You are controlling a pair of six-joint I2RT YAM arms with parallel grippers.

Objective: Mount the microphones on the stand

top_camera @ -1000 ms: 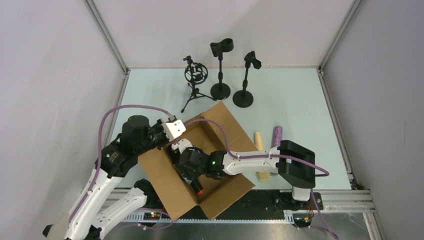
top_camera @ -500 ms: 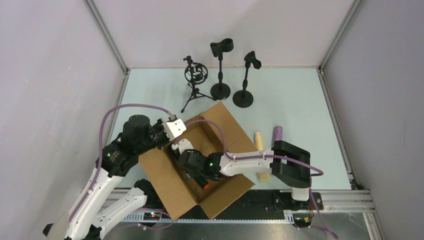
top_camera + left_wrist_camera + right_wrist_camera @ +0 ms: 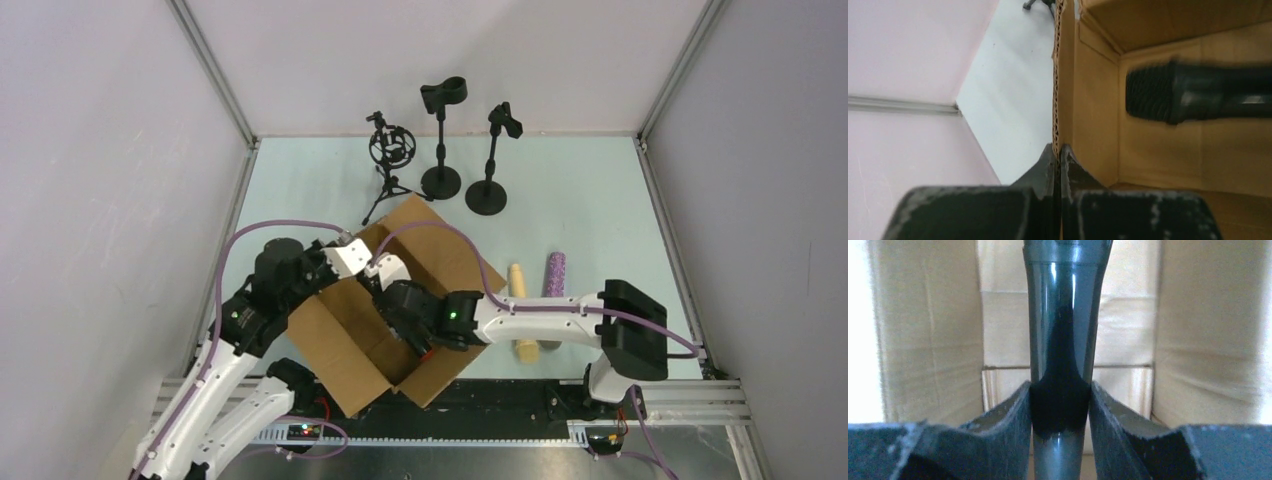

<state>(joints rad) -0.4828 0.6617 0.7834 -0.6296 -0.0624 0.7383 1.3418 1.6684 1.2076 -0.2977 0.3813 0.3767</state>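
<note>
My right gripper (image 3: 408,322) reaches into the open cardboard box (image 3: 345,350) and is shut on the black microphone (image 3: 1060,340); its shiny black shaft stands between my fingers in the right wrist view. Its mesh head shows in the left wrist view (image 3: 1153,92). My left gripper (image 3: 1060,152) is shut on the box's wall edge, also seen from above (image 3: 340,278). The cream-beige microphone (image 3: 517,280) and the purple glitter microphone (image 3: 554,272) lie on the table right of the box. Three black stands are at the back: a tripod shock mount (image 3: 388,150), a round-clip stand (image 3: 441,140) and another clip stand (image 3: 492,160).
The box takes up the near middle of the table, between both arms. My right forearm (image 3: 540,318) crosses over the cream microphone's middle. Metal frame posts and white walls close in the table on the left, right and back.
The right gripper has moved up and toward the right inside the box with the black microphone. The box has shifted and turned, its far corner now further left. The left arm shifted with it.
</note>
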